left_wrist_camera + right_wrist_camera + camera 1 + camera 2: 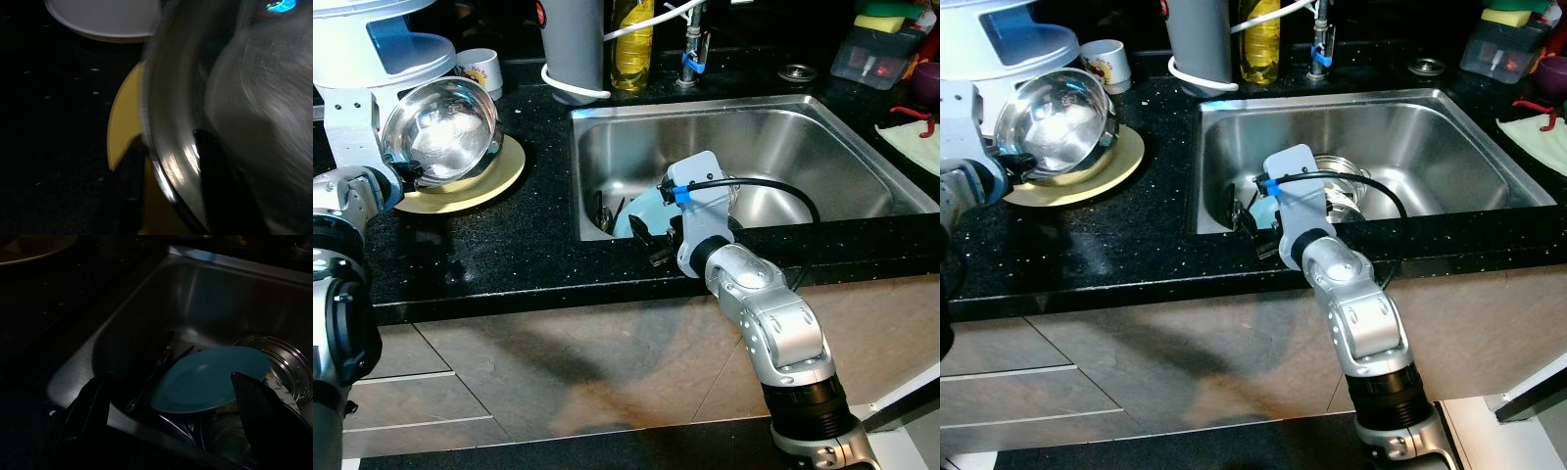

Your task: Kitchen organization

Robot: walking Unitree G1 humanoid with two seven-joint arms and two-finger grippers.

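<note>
Gripping a steel bowl [440, 132], left tool [171, 161]; yellow plate [504, 176] beneath.

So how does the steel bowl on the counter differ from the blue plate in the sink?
The steel bowl is deep, shiny metal, tilted on the yellow plate on the counter; the blue plate is shallow and matte, lying on other dishes in the sink. The left gripper is clamped on the bowl's rim, while the right gripper hangs open in front of the blue plate without touching it. Both are round dishes.
</note>
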